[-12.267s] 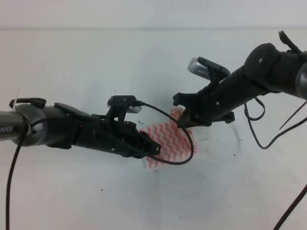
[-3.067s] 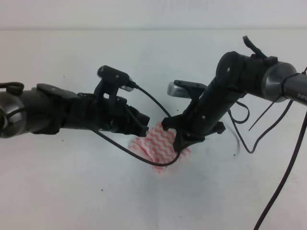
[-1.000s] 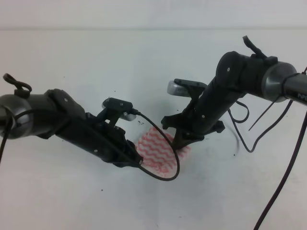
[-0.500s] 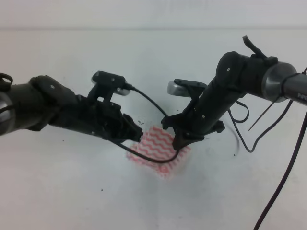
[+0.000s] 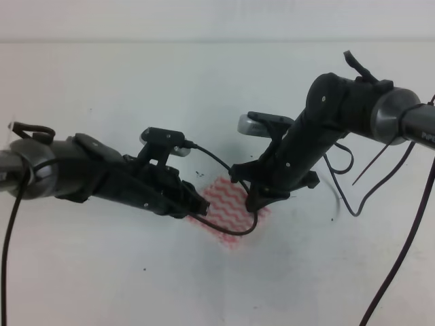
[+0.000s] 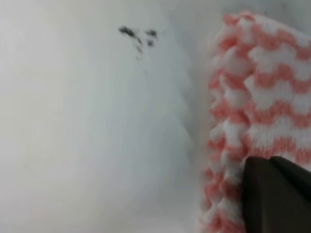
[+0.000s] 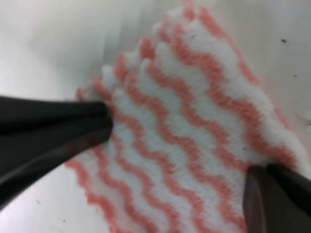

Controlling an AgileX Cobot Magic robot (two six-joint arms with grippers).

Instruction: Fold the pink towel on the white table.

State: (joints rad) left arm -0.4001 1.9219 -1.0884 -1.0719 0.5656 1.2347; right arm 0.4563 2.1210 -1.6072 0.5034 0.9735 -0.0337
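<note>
Left claw: tips at the near-left edge of the pink towel; wrist view shows one dark finger over the cloth, so grip cannot be told. Right claw: dark fingers spread across the towel's stripes, one tip at a folded corner, released. Towel lies folded mid-counter between both claws. White counter carries small dark specks. No legible lettering.

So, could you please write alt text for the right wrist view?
A pink towel with wavy pink and white stripes fills most of the close-up, lying on the white table. Two dark fingers of the right tool reach in from the left and lower right, touching the towel's edges.
</note>
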